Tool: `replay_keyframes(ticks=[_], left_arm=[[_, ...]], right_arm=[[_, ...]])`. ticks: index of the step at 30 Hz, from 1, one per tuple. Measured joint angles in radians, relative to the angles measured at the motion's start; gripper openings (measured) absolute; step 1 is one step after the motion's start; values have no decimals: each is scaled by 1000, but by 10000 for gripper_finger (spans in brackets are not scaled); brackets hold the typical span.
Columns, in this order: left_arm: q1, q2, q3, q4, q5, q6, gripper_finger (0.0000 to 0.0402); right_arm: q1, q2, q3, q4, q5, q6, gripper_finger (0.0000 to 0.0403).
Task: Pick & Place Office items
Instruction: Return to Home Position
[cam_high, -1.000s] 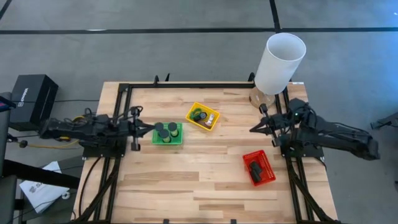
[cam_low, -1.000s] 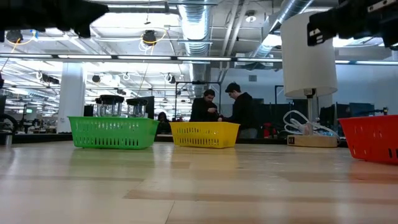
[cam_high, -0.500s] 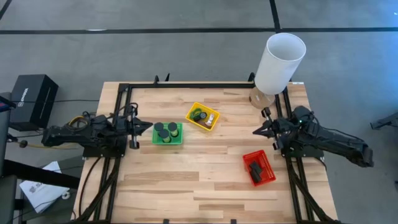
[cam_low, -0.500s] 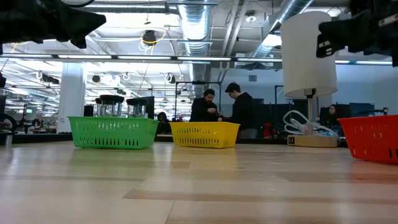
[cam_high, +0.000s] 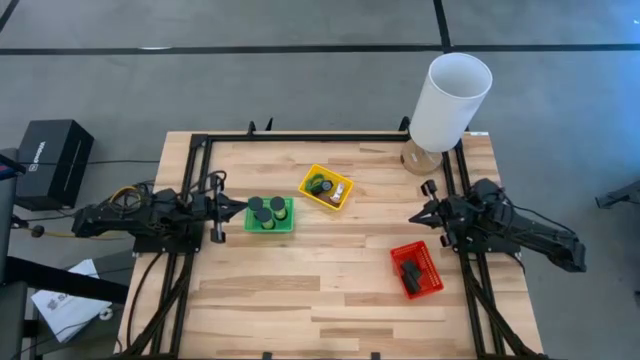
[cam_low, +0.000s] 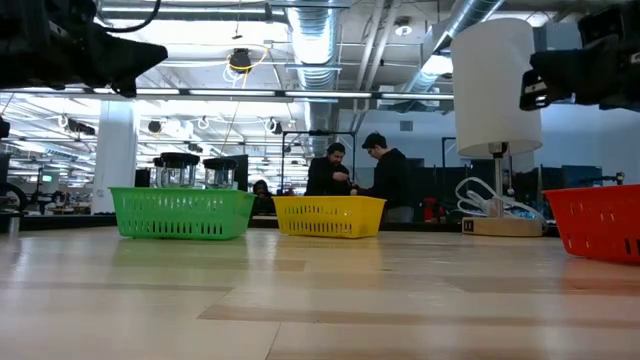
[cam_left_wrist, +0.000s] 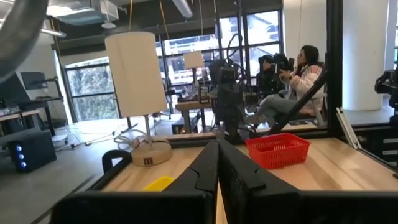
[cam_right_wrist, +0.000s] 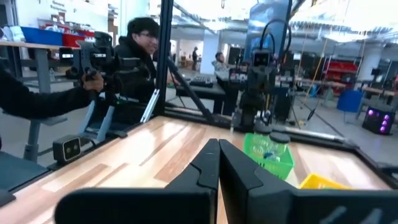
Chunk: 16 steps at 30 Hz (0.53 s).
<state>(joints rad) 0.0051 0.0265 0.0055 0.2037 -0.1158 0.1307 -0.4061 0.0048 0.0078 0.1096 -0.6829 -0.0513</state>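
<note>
The office items lie in three mesh trays. Jars with black lids sit in the green tray (cam_high: 284, 226). Dark round pieces and a small brown oblong (cam_high: 340, 191) are in the yellow tray (cam_high: 312, 196), and dark blocks (cam_high: 411, 270) rest in the red tray (cam_high: 431, 281). My left gripper (cam_high: 243, 207) hovers shut just left of the green tray, pointing right. My right gripper (cam_high: 412, 214) hovers shut above the table, beyond the red tray, pointing left. In the wrist views the left gripper (cam_left_wrist: 217, 144) and the right gripper (cam_right_wrist: 218, 144) hold nothing.
A tall white cylinder on a stand (cam_high: 450, 100) rises at the far right corner, close behind the right arm. A black frame (cam_high: 300, 137) borders the table's far and side edges. Bare wood (cam_high: 300, 300) spans the near half. People (cam_low: 365, 178) are in the room beyond.
Both arms have come down a little, as the low view shows. The right gripper has also drifted slightly toward the near edge and the table's right. Both stay shut. No tray or item has moved.
</note>
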Motion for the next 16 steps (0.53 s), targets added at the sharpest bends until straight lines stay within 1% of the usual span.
replay_keyframes(ticks=[4, 16], left_arm=[[0, 3, 0, 1, 0, 0, 4], [0, 7, 0, 6, -4, -1, 4]], right_arm=[[-7, 1, 0, -34, 3, -7, 0], [-8, 1, -1, -35, 3, 8, 0]])
